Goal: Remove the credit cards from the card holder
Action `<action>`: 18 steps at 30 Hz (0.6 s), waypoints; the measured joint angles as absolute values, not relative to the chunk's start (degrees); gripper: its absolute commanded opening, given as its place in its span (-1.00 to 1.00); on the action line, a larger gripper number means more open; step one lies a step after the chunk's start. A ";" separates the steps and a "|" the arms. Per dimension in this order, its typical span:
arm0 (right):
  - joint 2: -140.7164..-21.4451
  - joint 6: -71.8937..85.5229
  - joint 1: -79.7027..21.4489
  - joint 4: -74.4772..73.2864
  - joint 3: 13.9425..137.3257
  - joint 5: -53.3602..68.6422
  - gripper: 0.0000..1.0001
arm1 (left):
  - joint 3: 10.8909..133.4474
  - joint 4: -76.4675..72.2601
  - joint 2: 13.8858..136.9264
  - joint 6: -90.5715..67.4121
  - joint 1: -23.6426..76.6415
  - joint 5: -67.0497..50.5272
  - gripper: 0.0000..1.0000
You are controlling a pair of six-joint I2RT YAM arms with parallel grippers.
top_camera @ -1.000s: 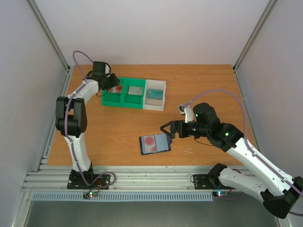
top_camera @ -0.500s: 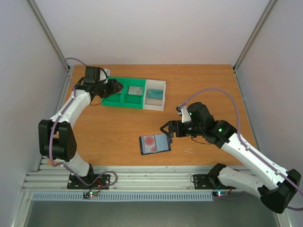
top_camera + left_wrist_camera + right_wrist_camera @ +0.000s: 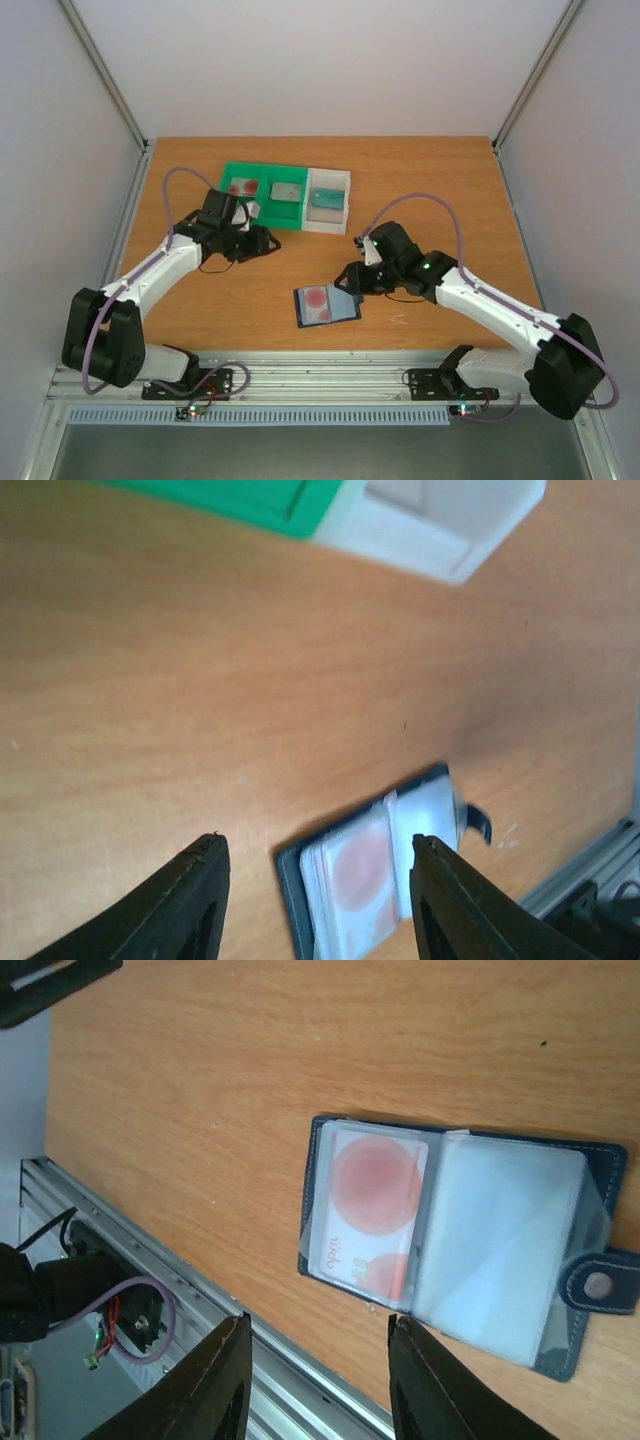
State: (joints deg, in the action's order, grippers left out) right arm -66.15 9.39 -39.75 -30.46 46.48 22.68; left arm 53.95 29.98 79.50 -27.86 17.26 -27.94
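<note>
The card holder (image 3: 326, 305) lies open on the table, and a credit card (image 3: 316, 297) with a red blotch shows in its left pocket. In the right wrist view the card holder (image 3: 500, 1260) and the credit card (image 3: 372, 1205) lie just past my fingertips. My right gripper (image 3: 350, 281) hovers at the holder's right edge, open (image 3: 320, 1360) and holding nothing. My left gripper (image 3: 264, 241) hangs open above bare table, left of and behind the holder. In the left wrist view the card holder (image 3: 385, 865) lies beyond the open left gripper (image 3: 315, 885). Another credit card (image 3: 241, 187) lies in the tray's left compartment.
The green-and-white compartment tray (image 3: 262, 214) stands at the back, also seen as the tray (image 3: 400, 530) in the left wrist view, with flat items in its middle and right compartments. The metal rail (image 3: 200, 1290) of the table's near edge runs close to the holder.
My left arm has swung from the tray out towards the table's middle, leaving a card in the left compartment. My right gripper has moved closer over the holder and its jaws have narrowed.
</note>
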 measured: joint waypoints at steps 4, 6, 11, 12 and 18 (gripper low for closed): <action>-71.42 10.04 -39.75 -25.19 44.53 25.93 -0.25 | 48.95 29.10 76.64 -28.23 19.31 -28.77 -0.01; -74.04 10.22 -39.75 -22.70 44.01 28.05 -0.25 | 46.46 27.94 75.35 -28.84 19.90 -29.36 -0.03; -80.75 10.24 -39.75 -18.65 44.05 30.15 -0.32 | 41.45 24.67 74.32 -31.22 20.36 -30.72 -0.04; -82.04 10.22 -39.75 -18.35 44.07 30.15 -0.33 | 40.86 24.34 74.24 -31.55 20.64 -30.89 -0.04; -89.41 10.24 -39.75 -16.69 44.10 30.17 -0.43 | 38.52 21.63 72.95 -33.69 21.91 -32.12 -0.06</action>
State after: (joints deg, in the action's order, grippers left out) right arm -89.41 10.24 -39.75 -16.69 44.10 30.17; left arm 38.52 21.63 72.95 -33.69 21.91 -32.12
